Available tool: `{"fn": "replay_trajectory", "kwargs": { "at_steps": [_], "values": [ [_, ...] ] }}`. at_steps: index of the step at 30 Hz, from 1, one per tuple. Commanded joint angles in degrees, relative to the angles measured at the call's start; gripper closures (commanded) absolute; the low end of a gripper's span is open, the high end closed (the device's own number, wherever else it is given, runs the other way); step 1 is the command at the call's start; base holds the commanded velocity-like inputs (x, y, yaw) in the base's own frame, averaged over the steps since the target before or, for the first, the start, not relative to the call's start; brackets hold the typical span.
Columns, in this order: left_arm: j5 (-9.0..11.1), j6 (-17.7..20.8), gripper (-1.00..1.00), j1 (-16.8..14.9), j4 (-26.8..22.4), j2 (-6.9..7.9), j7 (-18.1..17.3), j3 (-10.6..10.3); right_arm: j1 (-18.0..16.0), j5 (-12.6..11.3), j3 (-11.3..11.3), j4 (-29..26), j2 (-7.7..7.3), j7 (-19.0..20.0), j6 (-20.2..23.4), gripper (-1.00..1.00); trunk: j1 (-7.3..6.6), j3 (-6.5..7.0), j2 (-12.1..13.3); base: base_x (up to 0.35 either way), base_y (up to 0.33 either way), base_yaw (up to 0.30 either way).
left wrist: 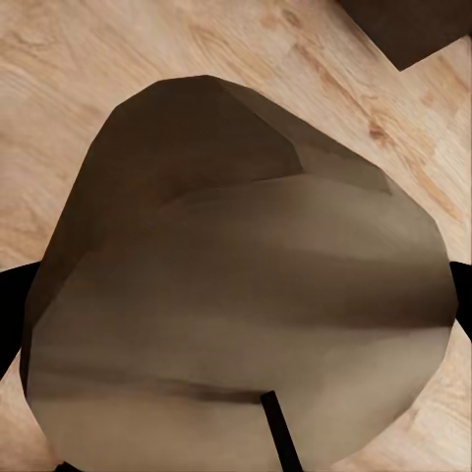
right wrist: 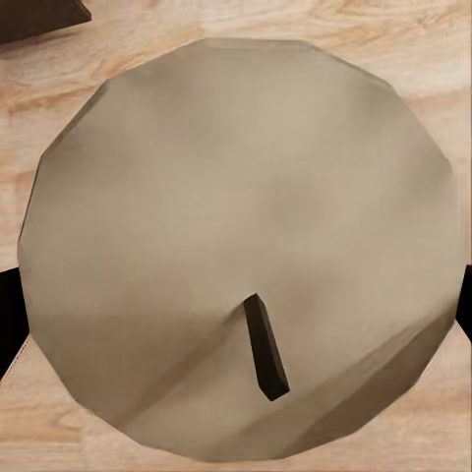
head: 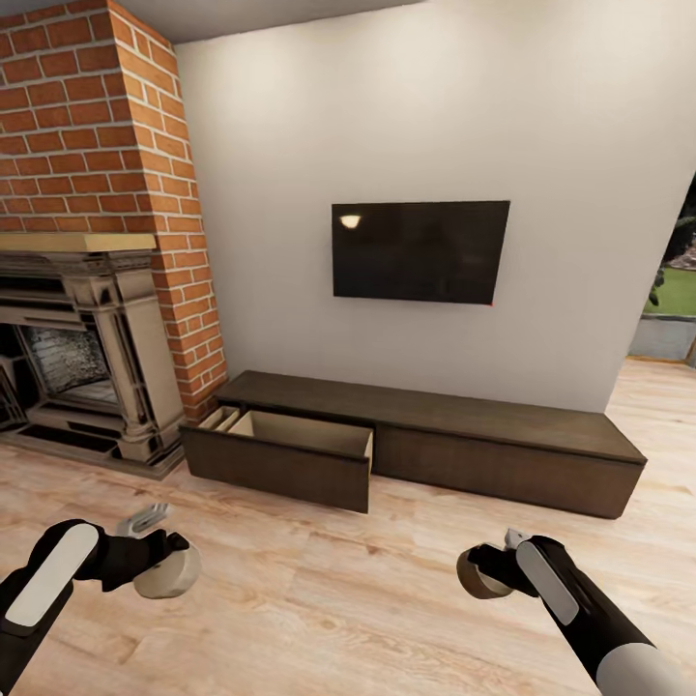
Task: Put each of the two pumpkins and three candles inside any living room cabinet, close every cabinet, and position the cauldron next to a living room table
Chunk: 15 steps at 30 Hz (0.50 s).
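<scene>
Each gripper grips a candle, the left gripper [head: 159,565] at lower left nearer the cabinet [head: 435,440], whose open drawer [head: 290,454] lies ahead at centre-left, the right gripper [head: 483,570] further off

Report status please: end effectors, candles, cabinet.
Left end effector shut on a candle. Right end effector shut on another candle. Cabinet ahead, left drawer open. Bare floor between.
</scene>
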Motion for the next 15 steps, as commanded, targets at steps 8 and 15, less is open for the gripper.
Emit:
{"fn": "replay_trajectory", "kwargs": {
  "at_steps": [8, 15],
  "values": [
    [0.64, -0.06, 1.00, -0.05, -0.20, 0.06, 0.59, -0.13, -0.06, -0.59, 0.25, -0.11, -0.07, -0.58, 0.02, 1.00, 0.02, -0.06, -0.04, 0.212, 0.276, 0.000],
    [0.65, -0.06, 1.00, -0.05, -0.23, 0.06, 0.56, -0.06, -0.06, -0.59, 0.25, -0.11, -0.07, -0.58, 0.02, 1.00, 0.02, -0.06, -0.04, 0.225, 0.270, -0.024]
  ]
}}
